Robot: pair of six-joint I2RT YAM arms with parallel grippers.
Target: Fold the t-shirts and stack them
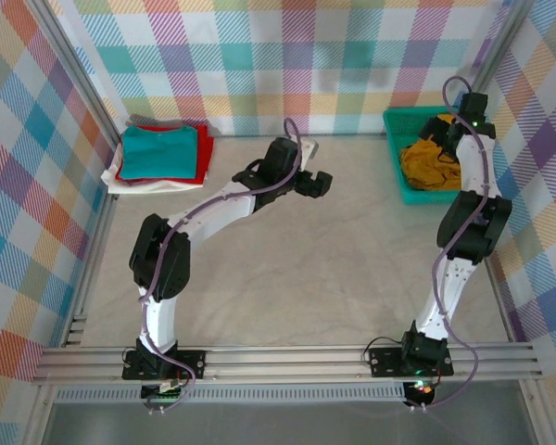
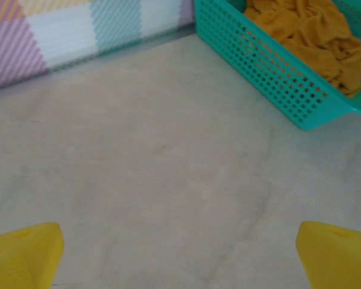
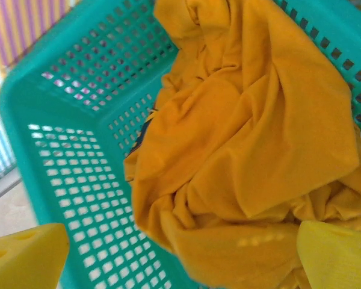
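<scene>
Right wrist: right pincer (image 3: pixel 180 259) hangs wide over the mustard tee (image 3: pixel 246 138) in the basket (image 3: pixel 78 78), ready to grab; left pincer (image 2: pixel 180 256) hovers wide above the table (image 2: pixel 156 150).

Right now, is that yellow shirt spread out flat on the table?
No, the mustard-yellow t-shirt lies crumpled in a heap inside the green mesh basket.

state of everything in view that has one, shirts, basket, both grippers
mustard-yellow cotton tee: unfolded, crumpled in the basket
green plastic mesh basket: upright, holding the mustard tee
folded teal tee: folded, top of the stack
folded red tee: folded, under the teal one
left gripper: open, over bare table
right gripper: open, over the basket
</scene>
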